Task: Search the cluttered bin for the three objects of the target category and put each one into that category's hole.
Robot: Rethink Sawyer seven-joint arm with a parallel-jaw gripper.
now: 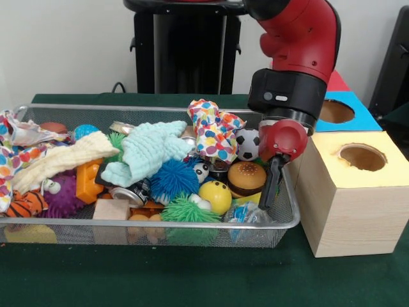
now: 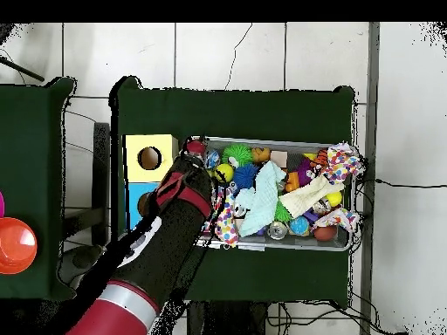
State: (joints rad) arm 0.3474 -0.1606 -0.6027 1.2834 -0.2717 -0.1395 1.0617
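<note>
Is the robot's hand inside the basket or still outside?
Inside. In the front view the gripper reaches below the wire basket's rim, at the end nearest the yellow-topped wooden box, beside the burger toy.

We are finding the arm covering the blue box, and the gripper fingertips are visible inside the bin.

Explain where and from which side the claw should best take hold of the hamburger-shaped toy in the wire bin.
Probably from above, closing across the round bun sides of the hamburger toy. It sits bun-up with its domed top exposed, beside the claw. The yellow ball and soccer ball crowd it, so a sideways approach looks blocked.
</note>
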